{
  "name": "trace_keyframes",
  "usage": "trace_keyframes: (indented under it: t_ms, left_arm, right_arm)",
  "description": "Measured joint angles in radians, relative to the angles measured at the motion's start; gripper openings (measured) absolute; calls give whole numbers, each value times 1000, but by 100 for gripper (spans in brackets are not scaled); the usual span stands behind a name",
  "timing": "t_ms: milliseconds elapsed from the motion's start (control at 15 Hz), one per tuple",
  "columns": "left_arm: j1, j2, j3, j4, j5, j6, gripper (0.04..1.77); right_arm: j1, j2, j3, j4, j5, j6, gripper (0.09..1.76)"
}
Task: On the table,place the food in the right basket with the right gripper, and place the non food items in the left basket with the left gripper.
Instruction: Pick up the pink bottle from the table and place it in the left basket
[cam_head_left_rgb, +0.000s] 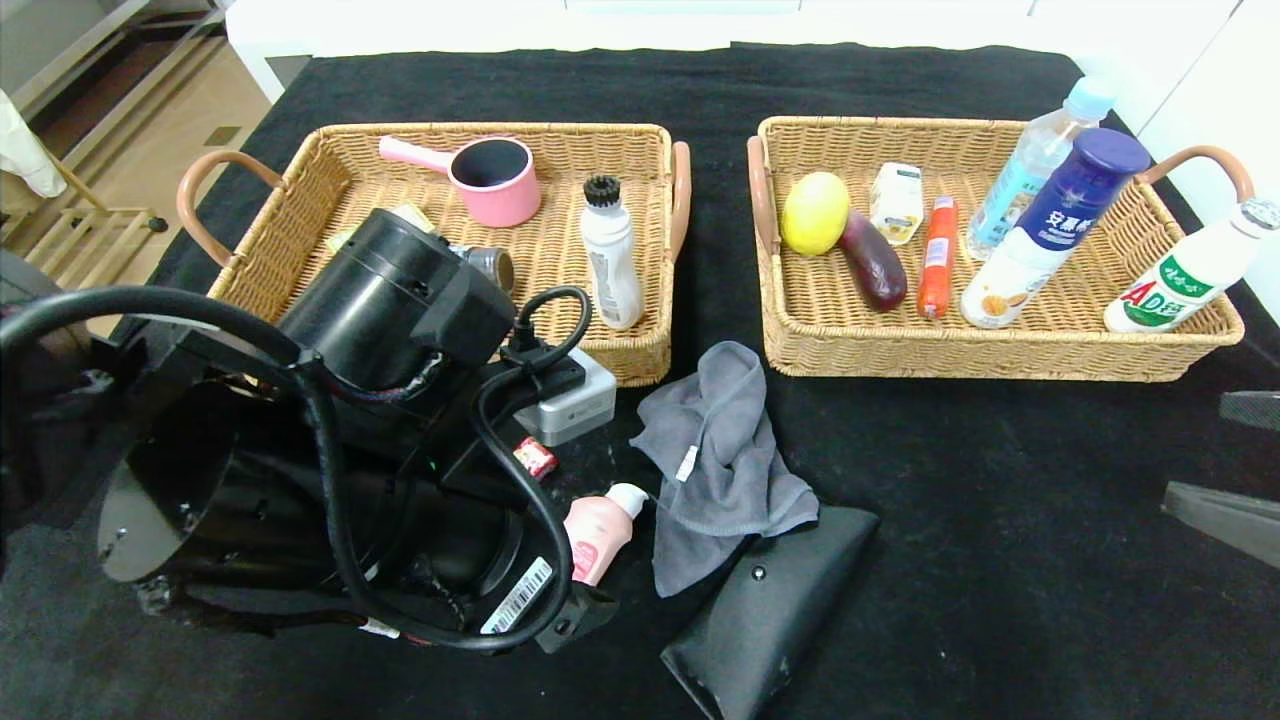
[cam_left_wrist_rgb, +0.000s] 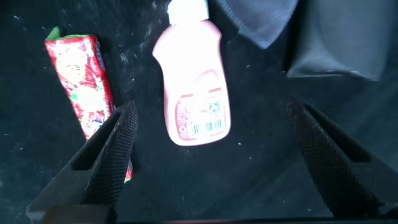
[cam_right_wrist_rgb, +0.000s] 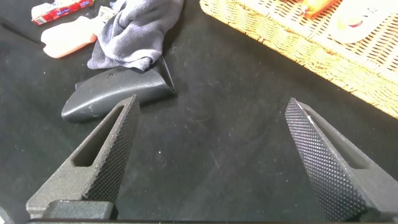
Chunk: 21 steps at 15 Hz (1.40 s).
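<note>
From the head camera, the bulky black left gripper (cam_head_left_rgb: 590, 610) hangs at seven o'clock over the black-clothed table (cam_head_left_rgb: 1000, 560), above a small pink bottle with a white cap (cam_head_left_rgb: 600, 530), likely lining up a grasp. At eleven o'clock, the tan wicker left basket (cam_head_left_rgb: 640, 360) holds a pink saucepan (cam_head_left_rgb: 490, 178) and a white bottle. At one o'clock, the matching right basket (cam_head_left_rgb: 1000, 360) holds a lemon (cam_head_left_rgb: 815, 212), an aubergine and drinks.

The left wrist camera shows fingers spread wide, empty, straddling that bottle beside a red candy stick (cam_left_wrist_rgb: 81, 87).

The right wrist camera shows the right gripper (cam_right_wrist_rgb: 214, 165) wide open, empty, idle near a black leather glasses case (cam_right_wrist_rgb: 118, 96) and grey cloth (cam_right_wrist_rgb: 137, 28).

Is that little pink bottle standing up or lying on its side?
Lying down. The pink bottle rests flat on the black table, its barcode label facing up and its white cap pointing toward the grey cloth.
</note>
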Motion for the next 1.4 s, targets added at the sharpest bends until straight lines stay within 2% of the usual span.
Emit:
trace_keyframes:
  t_ms: [200,533,800,1067,1267,1400]
  left_arm:
    - [-1,37,4,0,42,-2,172]
    - [-4,88,-1,-1,56,-16,172]
    - [-29,108,0,-5,112,-19,172]
    - [-35,126,-3,-6,126,-20,172]
    - [-37,139,-4,-12,173,-20,172]
    - [-40,144,-4,-12,180,-21,172]
  right_arm:
    - [0,0,0,0,0,0,171]
    - [-1,0,0,0,0,0,171]
    - [-1,0,0,0,0,0,171]
    - [-1,0,0,0,0,0,171]
    - [-1,0,0,0,0,0,171]
    - [-1,0,0,0,0,0,171]
